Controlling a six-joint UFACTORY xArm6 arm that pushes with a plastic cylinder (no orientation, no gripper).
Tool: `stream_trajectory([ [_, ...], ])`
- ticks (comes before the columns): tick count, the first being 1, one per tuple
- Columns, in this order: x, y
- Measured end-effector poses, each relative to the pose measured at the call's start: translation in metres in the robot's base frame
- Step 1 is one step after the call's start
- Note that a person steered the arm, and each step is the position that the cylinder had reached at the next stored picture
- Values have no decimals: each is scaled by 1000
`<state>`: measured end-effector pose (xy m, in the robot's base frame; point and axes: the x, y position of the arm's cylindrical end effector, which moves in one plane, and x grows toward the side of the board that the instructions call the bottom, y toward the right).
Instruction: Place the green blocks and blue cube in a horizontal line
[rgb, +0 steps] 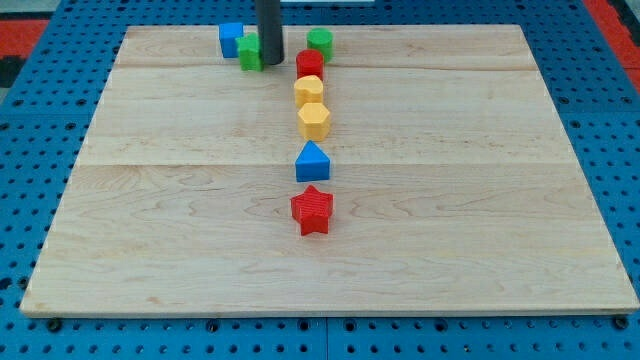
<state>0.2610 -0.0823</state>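
Observation:
The blue cube (231, 38) sits near the view's top, left of centre. A green block (249, 53) touches its lower right side; the rod partly hides it and its shape is unclear. My tip (271, 63) rests just right of this green block, touching or nearly touching it. A green cylinder (320, 42) stands further to the view's right, apart from the tip.
A column runs down from the green cylinder: a red cylinder (309, 64), a yellow block (309, 91), a yellow hexagonal block (314, 121), a blue triangular block (312, 162) and a red star (312, 210). All lie on the wooden board (150, 220).

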Motion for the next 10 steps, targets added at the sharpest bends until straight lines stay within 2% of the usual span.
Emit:
stream_trajectory([
  [1,-14,-27],
  [2,-28,11],
  [3,-66,-5],
  [4,-69,-22],
  [6,-53,-97],
  [8,-2,-103],
  [9,-2,-181],
  [10,-49,-221],
])
